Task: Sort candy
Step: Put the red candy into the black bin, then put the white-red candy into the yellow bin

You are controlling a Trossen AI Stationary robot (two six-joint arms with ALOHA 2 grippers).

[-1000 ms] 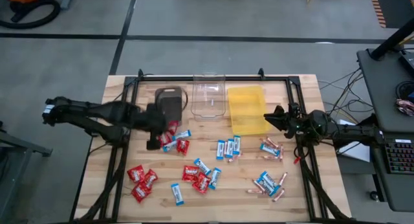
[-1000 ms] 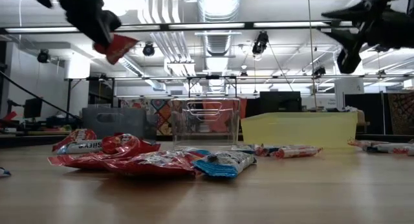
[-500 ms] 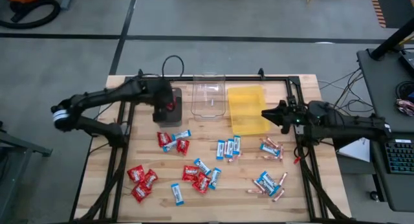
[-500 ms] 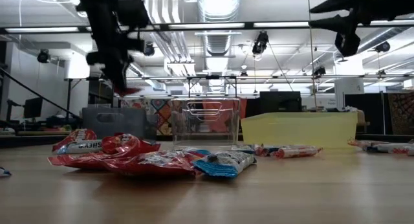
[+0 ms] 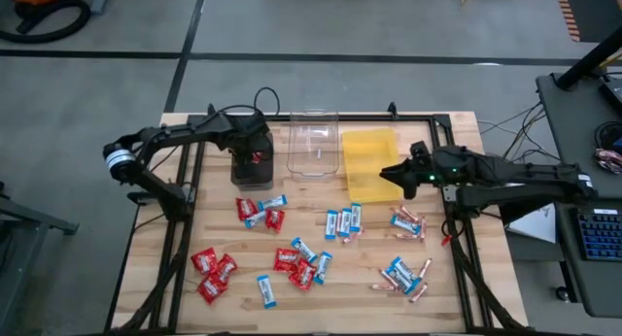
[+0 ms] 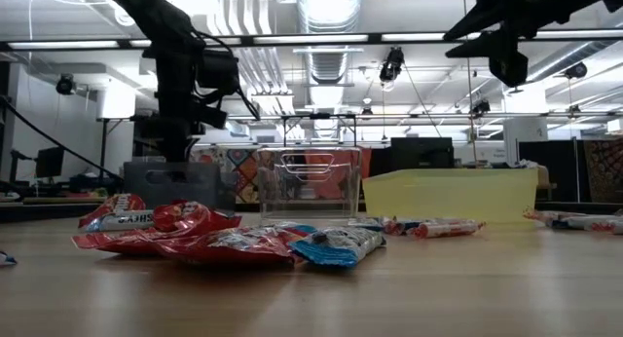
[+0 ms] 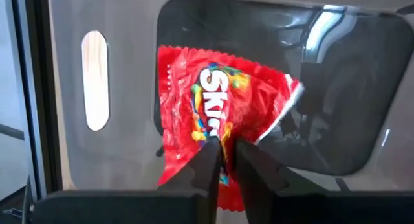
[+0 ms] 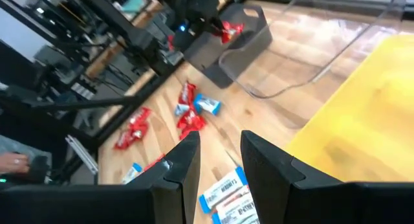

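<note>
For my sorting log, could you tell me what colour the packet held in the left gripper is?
Red, with multicoloured print; the packet shows best in the left wrist view.

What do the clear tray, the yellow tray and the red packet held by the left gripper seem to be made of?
Clear tray: likely hard transparent plastic; the wood shows through. Yellow tray: probably matte, slightly translucent plastic. Red packet in the left gripper: seemingly glossy printed film, crinkled, with serrated edges.

White "Ski…" lettering, partly hidden, on red packet (image 7: 223, 130) above dark tray (image 7: 129, 88). Other wrappers' print illegible.
</note>
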